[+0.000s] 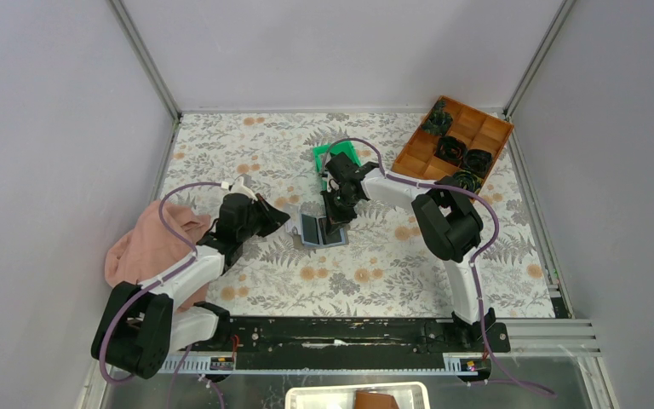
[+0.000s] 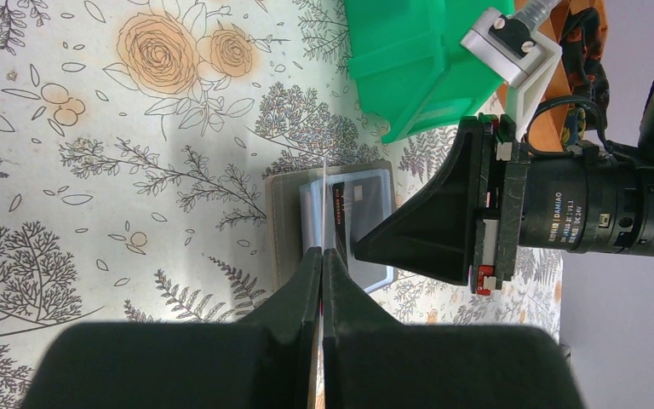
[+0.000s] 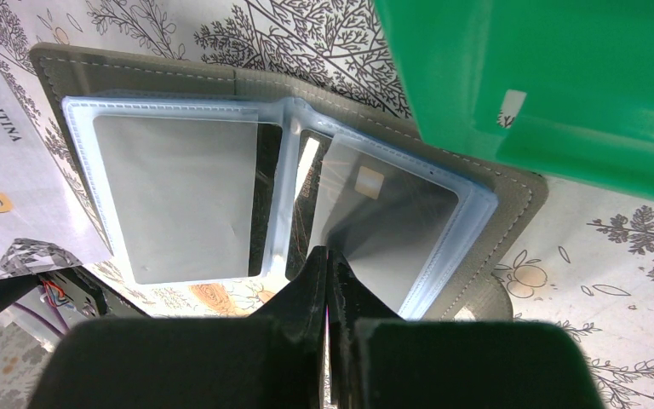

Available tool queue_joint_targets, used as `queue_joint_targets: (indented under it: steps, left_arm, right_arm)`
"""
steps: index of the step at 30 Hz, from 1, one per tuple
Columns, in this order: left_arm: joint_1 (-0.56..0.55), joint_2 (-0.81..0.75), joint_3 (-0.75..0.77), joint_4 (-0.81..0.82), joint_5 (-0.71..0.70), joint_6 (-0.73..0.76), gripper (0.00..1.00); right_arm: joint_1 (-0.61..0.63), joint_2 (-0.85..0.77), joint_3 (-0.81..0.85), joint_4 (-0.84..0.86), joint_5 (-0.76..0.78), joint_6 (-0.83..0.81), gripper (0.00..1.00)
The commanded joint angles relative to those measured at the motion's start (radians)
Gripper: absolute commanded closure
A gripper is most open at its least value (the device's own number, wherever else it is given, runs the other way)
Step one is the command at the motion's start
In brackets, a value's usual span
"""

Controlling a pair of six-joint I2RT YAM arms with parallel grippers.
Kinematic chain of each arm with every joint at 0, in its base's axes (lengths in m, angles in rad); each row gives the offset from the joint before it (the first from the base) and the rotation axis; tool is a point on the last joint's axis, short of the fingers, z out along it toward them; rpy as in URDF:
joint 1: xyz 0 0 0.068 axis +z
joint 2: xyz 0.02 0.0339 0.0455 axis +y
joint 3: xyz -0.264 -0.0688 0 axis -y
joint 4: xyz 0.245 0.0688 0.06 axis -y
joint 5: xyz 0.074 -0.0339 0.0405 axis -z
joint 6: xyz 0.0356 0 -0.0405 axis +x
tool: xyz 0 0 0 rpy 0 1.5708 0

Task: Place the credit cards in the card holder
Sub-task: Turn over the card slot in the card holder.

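The grey card holder (image 1: 315, 231) lies open on the flowered table, its blue-edged clear sleeves up; it also shows in the left wrist view (image 2: 285, 221) and the right wrist view (image 3: 136, 72). My right gripper (image 3: 328, 253) is shut on the edge of the right sleeve's clear pocket. My left gripper (image 2: 323, 252) is shut on a silvery credit card, seen edge-on (image 2: 326, 192), just left of the holder. That card's printed face shows in the right wrist view (image 3: 4, 170). From above, the left gripper (image 1: 287, 220) and the right gripper (image 1: 334, 223) flank the holder.
A green plastic bin (image 1: 334, 156) stands just behind the holder, close to the right gripper. A brown compartment tray (image 1: 456, 141) with dark parts sits at the back right. A pink cloth (image 1: 149, 247) lies at the left beside the left arm.
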Motion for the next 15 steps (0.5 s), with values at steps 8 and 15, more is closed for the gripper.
queue_joint_targets:
  steps: [8,15]
  left_arm:
    - [-0.004,0.018,0.01,0.005,-0.01,0.029,1.0]
    - [-0.005,0.023,0.011,0.004,-0.012,0.036,1.0]
  right_arm:
    - [0.001,0.04,-0.003,-0.017,0.024,-0.001,1.0]
    - [0.001,0.044,0.004,-0.025,0.024,-0.004,1.0]
